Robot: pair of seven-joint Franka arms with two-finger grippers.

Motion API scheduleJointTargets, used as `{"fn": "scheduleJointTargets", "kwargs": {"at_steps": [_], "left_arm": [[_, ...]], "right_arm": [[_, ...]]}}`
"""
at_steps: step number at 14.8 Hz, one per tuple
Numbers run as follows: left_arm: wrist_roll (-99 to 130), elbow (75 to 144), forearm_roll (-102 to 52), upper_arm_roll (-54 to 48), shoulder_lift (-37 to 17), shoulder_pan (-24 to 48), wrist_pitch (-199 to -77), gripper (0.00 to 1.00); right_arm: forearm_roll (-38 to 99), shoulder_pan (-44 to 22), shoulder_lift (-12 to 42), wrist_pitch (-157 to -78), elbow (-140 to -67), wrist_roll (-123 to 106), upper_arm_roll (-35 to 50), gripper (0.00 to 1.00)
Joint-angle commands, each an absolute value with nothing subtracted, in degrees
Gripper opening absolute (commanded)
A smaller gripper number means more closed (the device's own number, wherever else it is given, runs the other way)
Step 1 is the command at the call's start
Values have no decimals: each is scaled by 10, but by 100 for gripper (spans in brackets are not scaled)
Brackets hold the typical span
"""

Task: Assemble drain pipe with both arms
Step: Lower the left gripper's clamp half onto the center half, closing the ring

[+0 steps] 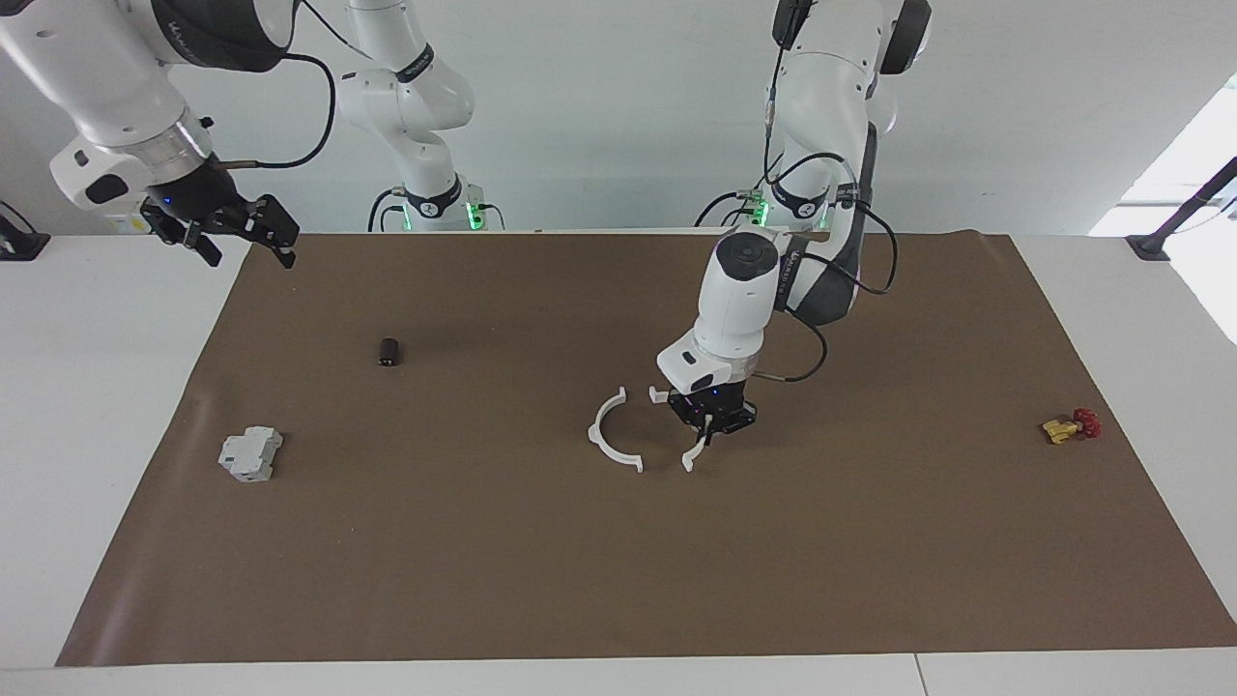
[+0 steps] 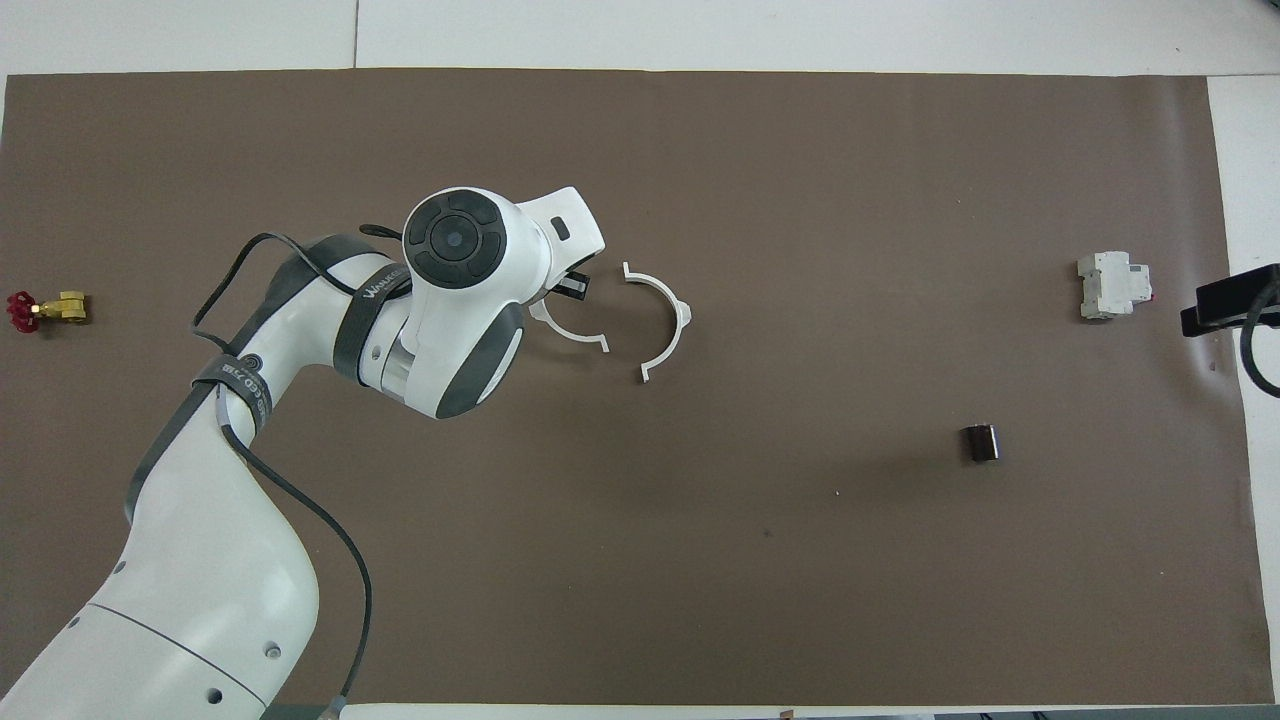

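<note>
Facing view is showing my left gripper (image 1: 712,432) sitting closed on one half-ring arc (image 1: 692,454) mid-mat, the other arc (image 1: 609,437) lying just beside it. I'm judging them light, springy; grip mid-arc. My right gripper (image 1: 242,237) is waiting, fingers spread, empty.

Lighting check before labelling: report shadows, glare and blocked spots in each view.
Facing view: glare at the window edge; soft shadow beside the black cylinder on the brown mat. Overhead view: the left arm hides most of its left gripper and part of one white half-ring; the right gripper waits at the mat's edge.
</note>
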State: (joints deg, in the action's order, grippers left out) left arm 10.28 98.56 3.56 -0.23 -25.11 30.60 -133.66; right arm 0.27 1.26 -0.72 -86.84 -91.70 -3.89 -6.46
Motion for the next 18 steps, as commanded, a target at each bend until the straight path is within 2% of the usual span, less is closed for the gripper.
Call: {"fn": "scheduleJointTargets", "kwargs": {"at_steps": [1, 13, 18], "left_arm": [[96, 969, 47, 2, -272, 320, -1339, 0], [32, 955, 43, -3, -293, 340, -1347, 0], [33, 925, 31, -3, -316, 335, -1349, 0]], "right_arm": [[10, 20, -4, -877, -913, -55, -62, 100], [10, 20, -4, -880, -914, -55, -62, 100], [10, 21, -4, -882, -913, -55, -62, 100]]}}
